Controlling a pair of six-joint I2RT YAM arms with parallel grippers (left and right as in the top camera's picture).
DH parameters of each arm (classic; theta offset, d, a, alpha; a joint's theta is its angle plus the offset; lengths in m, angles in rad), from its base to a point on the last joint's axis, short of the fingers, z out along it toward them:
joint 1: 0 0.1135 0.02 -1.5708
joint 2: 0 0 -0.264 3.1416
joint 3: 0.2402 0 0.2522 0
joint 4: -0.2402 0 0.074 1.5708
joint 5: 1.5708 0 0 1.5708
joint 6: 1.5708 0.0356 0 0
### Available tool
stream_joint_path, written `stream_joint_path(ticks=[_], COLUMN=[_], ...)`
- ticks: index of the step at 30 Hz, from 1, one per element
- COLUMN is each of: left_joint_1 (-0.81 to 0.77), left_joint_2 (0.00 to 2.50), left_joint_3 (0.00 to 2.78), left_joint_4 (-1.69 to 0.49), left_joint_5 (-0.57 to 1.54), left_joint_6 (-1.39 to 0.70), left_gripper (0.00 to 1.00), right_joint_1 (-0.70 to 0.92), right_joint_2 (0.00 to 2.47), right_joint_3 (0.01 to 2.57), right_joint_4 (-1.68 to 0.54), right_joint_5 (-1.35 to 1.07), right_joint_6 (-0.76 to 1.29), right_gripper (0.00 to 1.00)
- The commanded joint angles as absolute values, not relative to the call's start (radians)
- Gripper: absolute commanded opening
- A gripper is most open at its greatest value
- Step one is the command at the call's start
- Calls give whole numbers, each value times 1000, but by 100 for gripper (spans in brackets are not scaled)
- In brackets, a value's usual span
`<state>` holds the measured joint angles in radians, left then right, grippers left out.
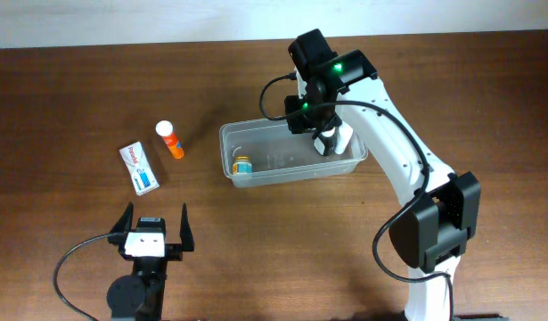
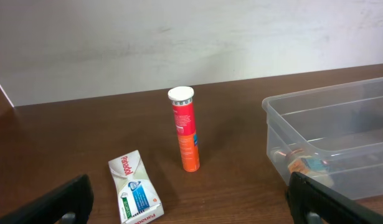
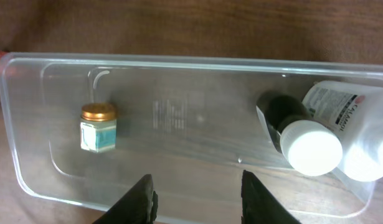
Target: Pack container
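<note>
On the brown table (image 1: 77,80), we see the clear container (image 1: 291,175) at the middle. Our right gripper (image 3: 196,180) hangs over its right end, jaws narrowly parted and empty. Our left gripper (image 1: 156,212) gapes wide near the front edge. A white bottle (image 3: 353,118) stands inside. An orange tube (image 2: 186,134) stands outside, near a box (image 2: 135,186). A small jar (image 3: 98,127) sits inside.

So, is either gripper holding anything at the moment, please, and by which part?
No, nothing is held: the left gripper and right gripper both stand open and empty.
</note>
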<state>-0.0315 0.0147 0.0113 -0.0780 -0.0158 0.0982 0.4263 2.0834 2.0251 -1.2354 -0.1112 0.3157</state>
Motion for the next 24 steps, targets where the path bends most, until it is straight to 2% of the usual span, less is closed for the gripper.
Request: stream_joint_path(ticks=[1, 6, 12, 18, 24], left_joint_1=[-26, -26, -26, -26, -26], left_joint_2=[7, 7, 7, 7, 7], left_joint_3=[9, 9, 9, 9, 9], left_joint_4=[-83, -83, -83, -83, -83], left_joint_5=[-22, -22, -22, -22, -22], left_joint_6=[114, 114, 114, 114, 114], left_gripper=[99, 100, 99, 99, 99], right_joint_1=[407, 295, 88, -109, -234], right_joint_2=[2073, 2063, 2063, 2067, 2067], right_joint_3=[2107, 2302, 2454, 2414, 2286], right_joint_4=[-1265, -1409, -1552, -1583, -1565], right_joint_5=[-94, -2, -3, -2, -2], right_joint_6=[323, 376, 403, 462, 499], right_gripper=[44, 52, 70, 100, 98])
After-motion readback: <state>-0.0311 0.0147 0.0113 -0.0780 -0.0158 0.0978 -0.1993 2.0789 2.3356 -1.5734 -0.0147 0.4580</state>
